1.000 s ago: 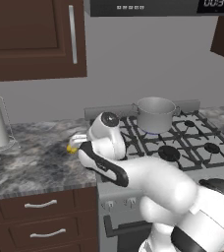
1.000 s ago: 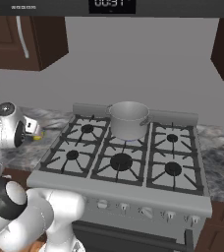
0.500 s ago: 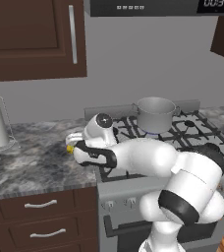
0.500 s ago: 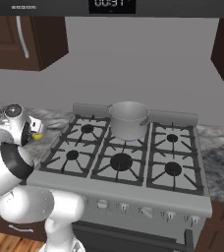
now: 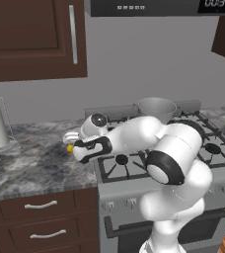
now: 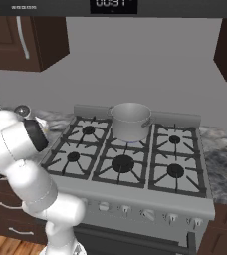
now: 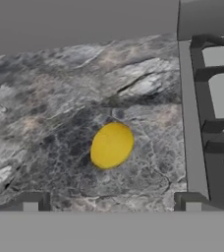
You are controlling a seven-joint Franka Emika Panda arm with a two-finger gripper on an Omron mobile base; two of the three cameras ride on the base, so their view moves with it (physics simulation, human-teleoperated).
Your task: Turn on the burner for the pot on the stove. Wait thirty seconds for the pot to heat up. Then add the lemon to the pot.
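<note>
The claw (image 7: 111,203) hangs over the marble counter (image 7: 60,98), its fingertips (image 7: 31,202) spread wide apart with nothing between them. The lemon (image 7: 112,145) lies on the counter just beyond the tips, centred between them. The stove (image 7: 212,98) edge sits off to one side, its pot (image 6: 130,121) well beyond, over a small blue flame.

We see our arm (image 5: 173,163) as a chain of smooth, rounded white shells with glossy highlights. Dark grey rings mark its joints, and one round dark cap (image 5: 98,119) sits near the wrist. Our two finger tips (image 7: 30,201) are small, dark and blocky.
</note>
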